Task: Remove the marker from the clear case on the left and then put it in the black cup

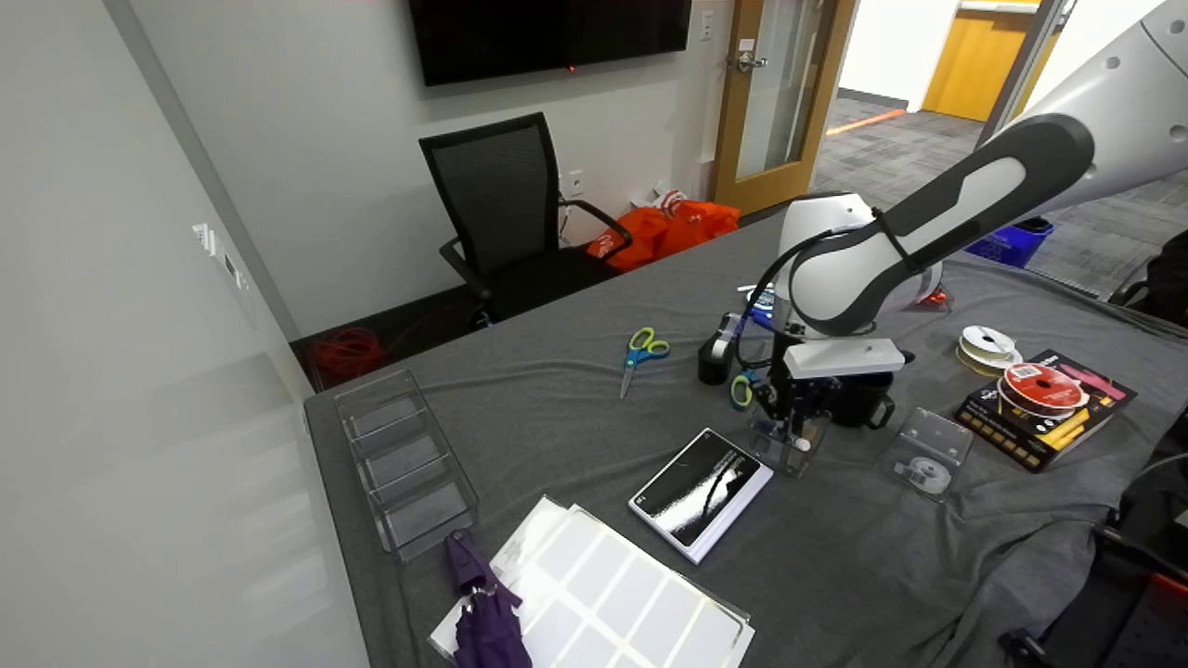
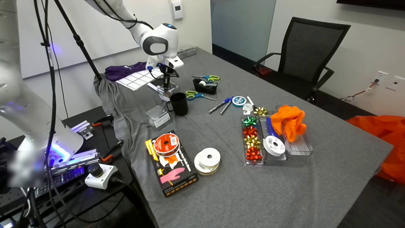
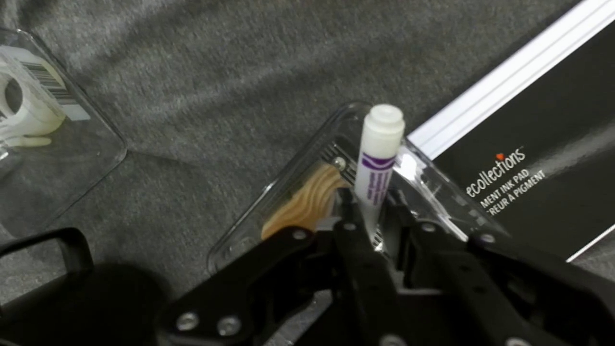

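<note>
The marker is white with a purple band and stands out between my fingertips in the wrist view. My gripper is shut on it, just over the clear case. The marker's white end also shows by my gripper in an exterior view. I cannot tell whether the marker touches the case. A wood-patterned piece lies in the case. The black cup, a mug with a handle, stands right beside the gripper at lower left. It shows in both exterior views.
A black-and-white ink pad box lies against the case. A second clear case with a tape roll lies near the cup. Scissors, a tape dispenser and a glove box with a ribbon spool are around.
</note>
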Controlling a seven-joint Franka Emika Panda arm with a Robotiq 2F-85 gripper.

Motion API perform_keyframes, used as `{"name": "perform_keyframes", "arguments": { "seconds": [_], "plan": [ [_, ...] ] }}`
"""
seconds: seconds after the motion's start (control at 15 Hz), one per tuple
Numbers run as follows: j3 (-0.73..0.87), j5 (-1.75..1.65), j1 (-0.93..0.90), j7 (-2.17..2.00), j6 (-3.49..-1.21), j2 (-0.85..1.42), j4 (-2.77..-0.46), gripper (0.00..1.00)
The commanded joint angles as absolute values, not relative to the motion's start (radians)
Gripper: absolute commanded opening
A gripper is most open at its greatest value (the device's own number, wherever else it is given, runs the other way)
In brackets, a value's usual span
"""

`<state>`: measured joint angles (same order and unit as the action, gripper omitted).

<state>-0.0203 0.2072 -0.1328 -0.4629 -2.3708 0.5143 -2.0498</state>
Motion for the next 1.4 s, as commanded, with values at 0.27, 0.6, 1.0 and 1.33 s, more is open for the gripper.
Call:
{"name": "perform_keyframes", "arguments": {
  "seconds": [0.27,0.6,1.0,1.33],
  "plan": [
    [-0.013,0.216,-0.126,-0.47,-2.276,0.443,-2.071,0.04],
    [-0.011,0.233,-0.119,-0.492,-2.208,0.369,-2.078,0.04],
    [-0.013,0.259,-0.106,-0.492,-2.097,0.249,-2.108,0.04],
    [0.01,0.264,-0.065,-0.491,-1.945,0.145,-2.113,0.04]
  ]
}}
